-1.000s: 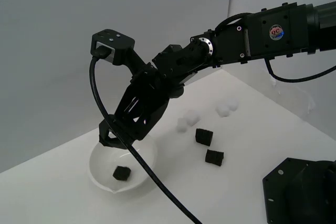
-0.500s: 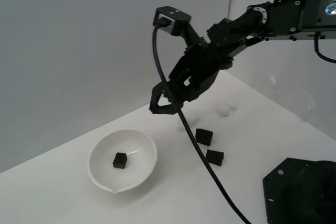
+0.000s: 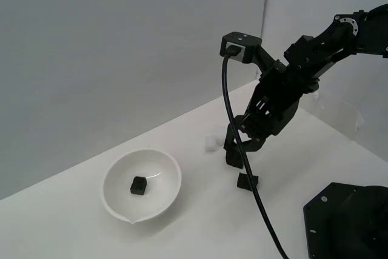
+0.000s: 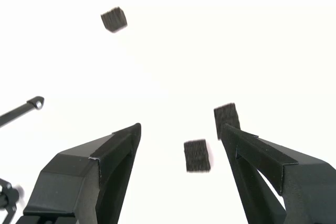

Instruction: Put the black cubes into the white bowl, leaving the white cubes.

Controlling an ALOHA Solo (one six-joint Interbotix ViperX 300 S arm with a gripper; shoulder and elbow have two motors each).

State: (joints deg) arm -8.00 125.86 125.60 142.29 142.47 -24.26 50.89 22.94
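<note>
The white bowl (image 3: pixel 115 193) stands on the white table at the exterior view's left, with one black cube (image 3: pixel 139 185) inside it. Two more black cubes lie on the table to its right: one (image 3: pixel 247 181) in plain sight, the other (image 3: pixel 231 159) partly behind my fingers. My gripper (image 3: pixel 240 150) hangs open and empty just above them. In the wrist view my gripper (image 4: pixel 181 128) is open, with two black cubes (image 4: pixel 197 156) (image 4: pixel 227 119) between the fingertips and a third (image 4: pixel 114 19) farther off. One white cube (image 3: pixel 212 142) shows beside the gripper; the others are hidden.
The arm's black base (image 3: pixel 345 222) fills the lower right corner of the exterior view. A black cable (image 3: pixel 233 101) hangs from the wrist camera down past the cubes. A grey wall runs along the table's back edge. The wrist view is washed out white.
My gripper has swung from over the bowl to the exterior view's right and come down above the two black cubes on the table. The cube in the bowl has shifted a little.
</note>
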